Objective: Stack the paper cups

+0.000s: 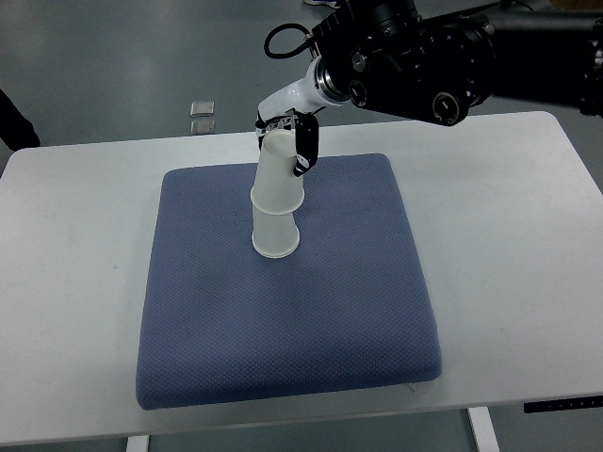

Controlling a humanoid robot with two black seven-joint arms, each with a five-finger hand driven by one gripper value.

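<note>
Now the right hand, reaching in from the table's far right corner, has its fingers clamped on the upper cup, which sits over the lower cup near the blue pad's far edge; open pad lies all around.

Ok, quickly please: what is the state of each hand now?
Right hand: fingers closed on the top white paper cup of the stack on the blue cushion pad.
Left hand: not in view.
</note>
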